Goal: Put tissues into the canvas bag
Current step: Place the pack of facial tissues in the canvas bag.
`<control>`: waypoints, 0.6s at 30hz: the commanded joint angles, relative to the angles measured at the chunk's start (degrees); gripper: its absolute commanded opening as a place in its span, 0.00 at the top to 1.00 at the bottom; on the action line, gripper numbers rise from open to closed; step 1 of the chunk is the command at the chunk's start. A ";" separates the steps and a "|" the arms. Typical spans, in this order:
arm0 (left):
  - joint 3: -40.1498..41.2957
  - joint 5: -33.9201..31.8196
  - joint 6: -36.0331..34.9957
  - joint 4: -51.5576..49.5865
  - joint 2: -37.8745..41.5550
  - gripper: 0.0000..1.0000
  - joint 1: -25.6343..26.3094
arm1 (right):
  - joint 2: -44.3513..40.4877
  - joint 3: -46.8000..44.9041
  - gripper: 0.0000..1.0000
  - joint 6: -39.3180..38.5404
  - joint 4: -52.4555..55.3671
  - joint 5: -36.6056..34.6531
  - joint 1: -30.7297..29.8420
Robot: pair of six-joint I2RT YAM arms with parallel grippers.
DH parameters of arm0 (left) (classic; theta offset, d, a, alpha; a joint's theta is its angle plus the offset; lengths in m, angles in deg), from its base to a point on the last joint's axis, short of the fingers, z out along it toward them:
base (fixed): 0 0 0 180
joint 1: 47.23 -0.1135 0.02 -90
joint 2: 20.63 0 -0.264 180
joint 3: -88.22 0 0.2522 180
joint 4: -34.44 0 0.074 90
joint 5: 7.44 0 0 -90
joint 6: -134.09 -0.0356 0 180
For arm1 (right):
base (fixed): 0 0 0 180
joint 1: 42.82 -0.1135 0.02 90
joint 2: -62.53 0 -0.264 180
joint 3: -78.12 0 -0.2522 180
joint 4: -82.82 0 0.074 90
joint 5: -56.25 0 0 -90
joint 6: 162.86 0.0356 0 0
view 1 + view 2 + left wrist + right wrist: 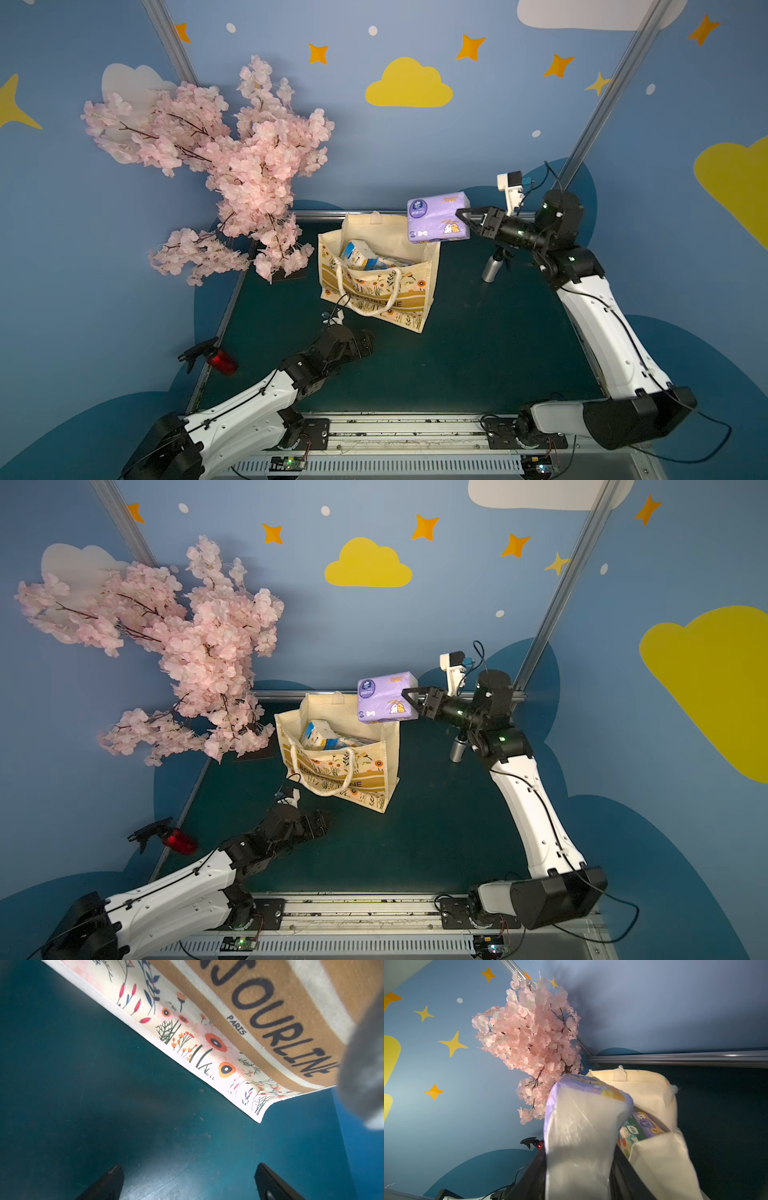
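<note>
Right fingers (pixel 467 212) clench a purple tissue pack (pixel 436 218) above the canvas bag (pixel 415 286) at its 2 o'clock corner; left fingers (pixel 272 1184) stand released at its 6 o'clock.

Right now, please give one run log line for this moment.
right pincer: shut on purple plastic-wrapped tissue pack, held over cream canvas bag | left pincer: open, empty, apart from bag

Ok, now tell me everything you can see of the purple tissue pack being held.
The purple tissue pack is a soft, brick-shaped bundle in glossy lilac plastic, with a darker round logo, orange lettering and cartoon puppies printed on it. The right claw pinches one end, holding it aloft, slightly tilted, over the far corner of the open canvas bag.
</note>
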 commanded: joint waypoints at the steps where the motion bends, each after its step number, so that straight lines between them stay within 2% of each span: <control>1: 0.01 0.69 0.10 0.67 -0.09 0.01 -0.13 | 6.01 7.49 0.55 -3.35 -0.50 -0.29 -2.77; 12: -0.16 1.06 0.31 -1.20 0.83 0.01 -0.22 | 28.43 28.61 0.54 -9.25 5.97 3.55 -11.43; 18: 0.00 0.13 0.51 -2.57 2.57 0.01 -0.16 | 38.60 39.42 0.55 -17.22 19.05 2.13 -17.13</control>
